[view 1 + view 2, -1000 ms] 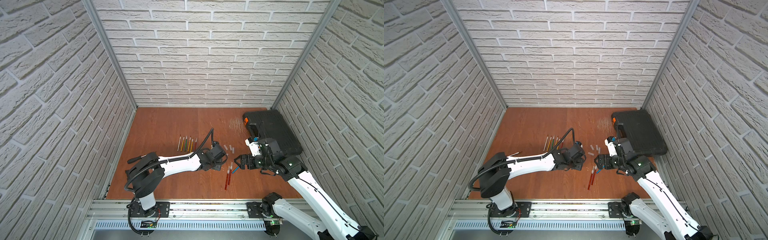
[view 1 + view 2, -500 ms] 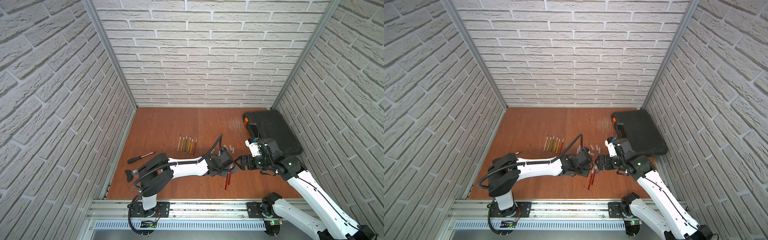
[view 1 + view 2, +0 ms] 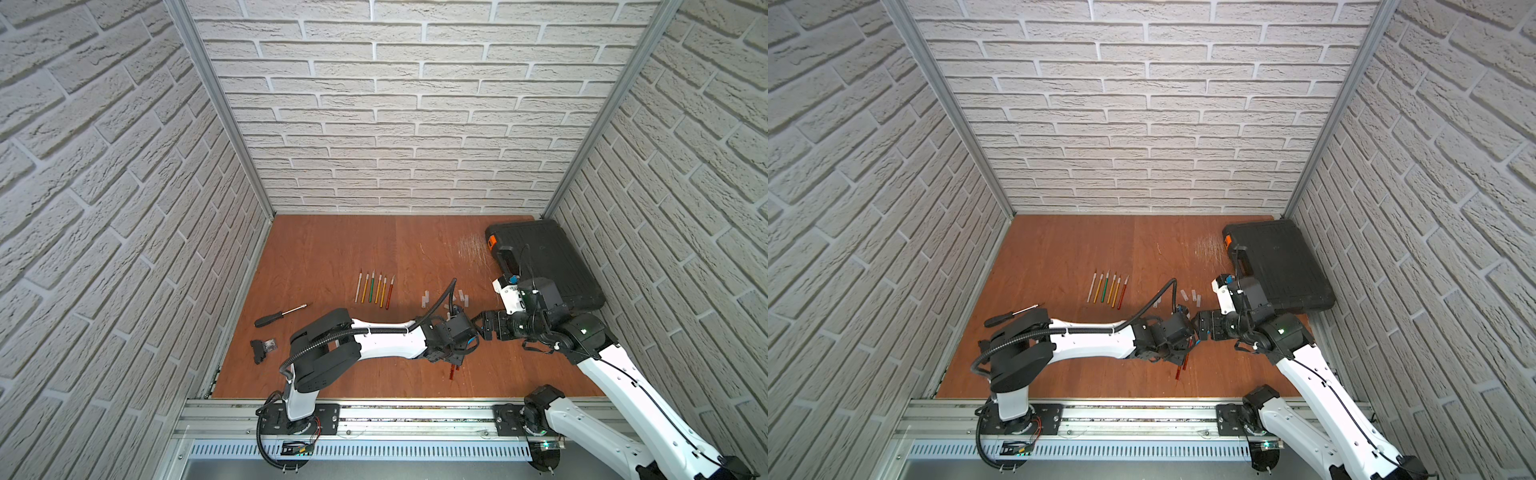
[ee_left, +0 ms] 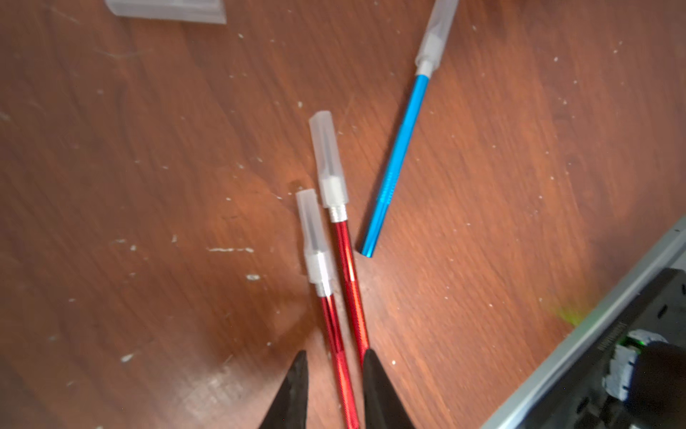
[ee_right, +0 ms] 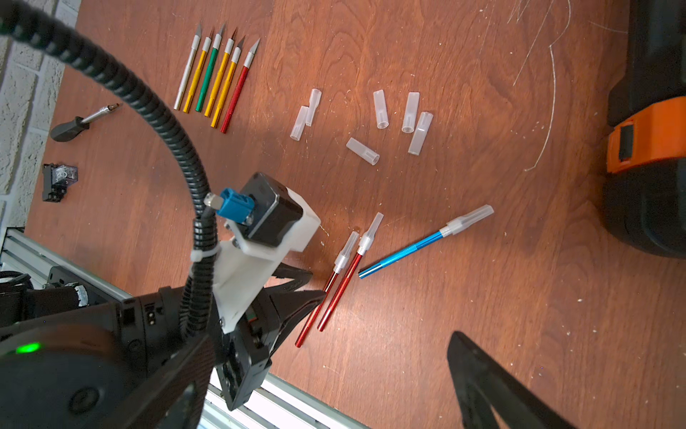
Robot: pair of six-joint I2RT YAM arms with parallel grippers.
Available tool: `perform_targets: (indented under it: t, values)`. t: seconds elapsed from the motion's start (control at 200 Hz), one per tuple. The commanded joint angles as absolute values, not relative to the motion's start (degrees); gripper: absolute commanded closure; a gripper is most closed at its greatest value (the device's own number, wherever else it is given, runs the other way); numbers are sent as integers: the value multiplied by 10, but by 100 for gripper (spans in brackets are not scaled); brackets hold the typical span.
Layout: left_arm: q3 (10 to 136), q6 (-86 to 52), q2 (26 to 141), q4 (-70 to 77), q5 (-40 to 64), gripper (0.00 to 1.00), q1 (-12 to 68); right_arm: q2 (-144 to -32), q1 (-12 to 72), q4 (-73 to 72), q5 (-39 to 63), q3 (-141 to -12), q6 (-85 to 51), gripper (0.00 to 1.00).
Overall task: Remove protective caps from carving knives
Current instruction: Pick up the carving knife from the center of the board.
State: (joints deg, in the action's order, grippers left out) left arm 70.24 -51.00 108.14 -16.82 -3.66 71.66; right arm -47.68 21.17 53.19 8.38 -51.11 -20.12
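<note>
Left arm overhangs red knives; open table between blue knife and case.

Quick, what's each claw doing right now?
Left claw: partly open, straddling a red knife, not clamped.
Right claw: wide open, holding nothing.

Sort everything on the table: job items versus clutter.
Job: two capped red knives, capped blue knife, six bare knives, six loose caps.
Clutter: screwdriver, black case, small black part.
</note>
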Motion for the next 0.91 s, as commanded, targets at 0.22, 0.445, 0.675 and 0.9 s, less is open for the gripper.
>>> perform_targets:
  t: [0.22,0.445,0.675,0.9]
  values:
    - [720,-497,1103,-170,-31,73,722,-475,214,528,73,-516,-202,2]
    - [730,-498,1121,-177,-29,75,726,-469,215,524,72,-513,-205,3]
    - [732,-504,1130,-194,-41,78,726,-468,215,525,71,-513,-206,3]
    - [743,-506,1138,-253,-67,79,727,-467,215,520,65,-509,-210,3]
